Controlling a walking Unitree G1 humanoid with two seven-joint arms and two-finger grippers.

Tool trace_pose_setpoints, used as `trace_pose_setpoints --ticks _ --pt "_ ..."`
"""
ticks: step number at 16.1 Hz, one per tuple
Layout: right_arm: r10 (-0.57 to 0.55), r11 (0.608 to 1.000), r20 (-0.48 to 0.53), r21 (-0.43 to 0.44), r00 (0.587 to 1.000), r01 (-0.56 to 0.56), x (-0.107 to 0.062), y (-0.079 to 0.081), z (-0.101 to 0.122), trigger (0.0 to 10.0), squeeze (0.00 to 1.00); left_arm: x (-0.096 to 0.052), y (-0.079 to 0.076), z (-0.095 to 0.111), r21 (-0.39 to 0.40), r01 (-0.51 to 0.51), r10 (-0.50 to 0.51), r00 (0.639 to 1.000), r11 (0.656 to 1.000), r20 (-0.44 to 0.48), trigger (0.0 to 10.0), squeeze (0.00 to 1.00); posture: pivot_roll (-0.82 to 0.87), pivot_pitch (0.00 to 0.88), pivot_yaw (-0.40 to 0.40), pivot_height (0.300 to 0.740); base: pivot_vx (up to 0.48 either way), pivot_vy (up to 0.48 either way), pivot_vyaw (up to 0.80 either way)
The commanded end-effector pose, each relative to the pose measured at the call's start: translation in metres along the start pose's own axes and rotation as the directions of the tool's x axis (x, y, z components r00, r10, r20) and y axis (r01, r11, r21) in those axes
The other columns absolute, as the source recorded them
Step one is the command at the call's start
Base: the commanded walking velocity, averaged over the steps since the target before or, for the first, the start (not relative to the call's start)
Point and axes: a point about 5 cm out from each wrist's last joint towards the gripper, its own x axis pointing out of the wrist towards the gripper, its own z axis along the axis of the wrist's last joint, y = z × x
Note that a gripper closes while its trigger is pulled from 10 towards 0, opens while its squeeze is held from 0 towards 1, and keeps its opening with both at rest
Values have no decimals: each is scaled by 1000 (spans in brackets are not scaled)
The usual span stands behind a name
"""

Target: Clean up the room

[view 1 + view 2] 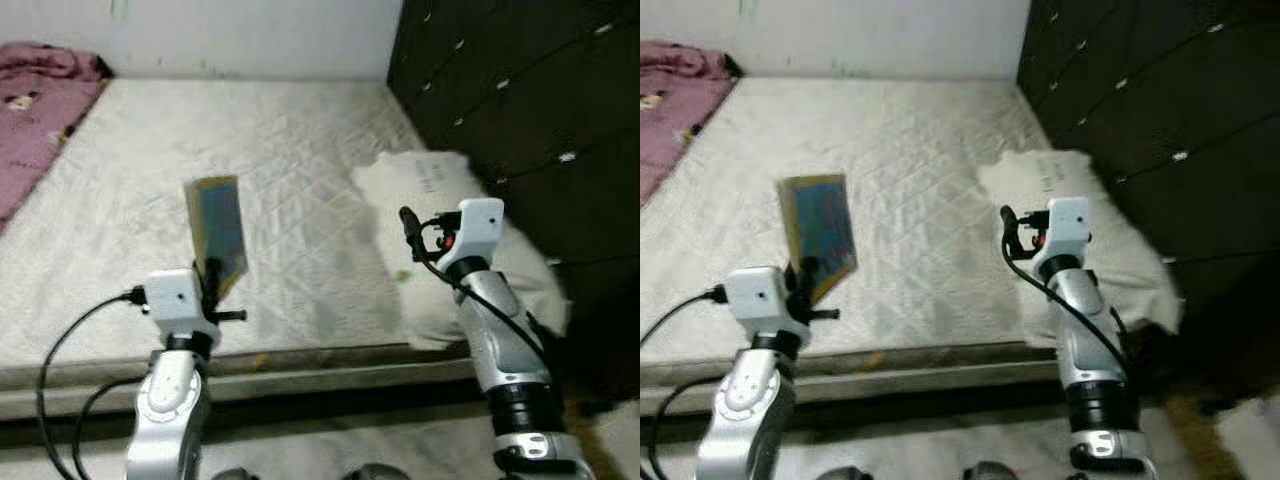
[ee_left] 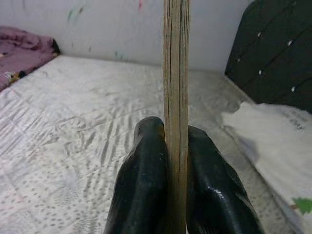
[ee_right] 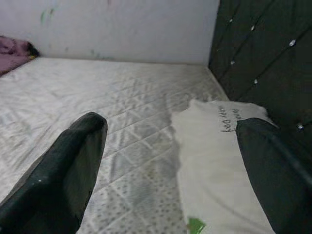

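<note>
Blue-covered book (image 1: 217, 232) pinched upright in left tool (image 2: 176, 146) | right tool (image 3: 168, 161) spread above mattress (image 1: 300, 160)

The bed (image 1: 300, 150) is white with a quilted diamond pattern. The book (image 1: 216, 232) has a blue cover edged tan. The far-left blanket (image 1: 35, 110) is pink; the right pillow (image 1: 430, 180) is white.

Bare quilted mattress (image 1: 300, 160), pale wall (image 1: 250, 35), dark tufted headboard (image 1: 520, 90).

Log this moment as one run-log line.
left gripper: shut on book, above mattress | right gripper: open, near white pillow | pink blanket: far left
</note>
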Motion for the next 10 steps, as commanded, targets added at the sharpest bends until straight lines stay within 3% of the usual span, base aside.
trace_pose_setpoints --ticks 1,5,10 --pt "21 1000 6 -6 1000 -21 3 5 2 10000 0 3 4 11 10 -18 17 998 1000 67 10000 0 -48 0 -23 740 0 0 0" --pt "27 999 10 -21 1000 -27 3 6 3 10000 0 0 2 13 -7 22 -22 996 1000 81 10000 0 -48 0 -24 740 0 0 0" --pt "27 999 11 -17 1000 -27 4 6 3 10000 0 0 2 13 -13 34 -32 995 999 90 10000 0 -49 0 -25 740 275 0 0"
